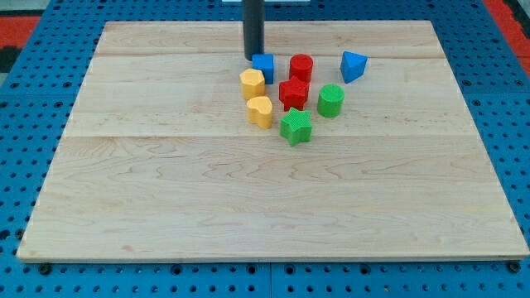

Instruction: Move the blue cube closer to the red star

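Note:
The blue cube (264, 67) sits near the view's top centre of the wooden board. The red star (293, 92) lies just to its lower right, a small gap between them. My tip (253, 56) stands right at the blue cube's upper left edge, touching or nearly touching it. The dark rod rises from there out of the view's top.
A red cylinder (301, 66) is right of the cube, above the star. A yellow hexagon block (252, 83) and a yellow heart (260, 111) lie at the left. A green star (295, 126), a green cylinder (330, 100) and a blue triangular block (353, 65) lie around.

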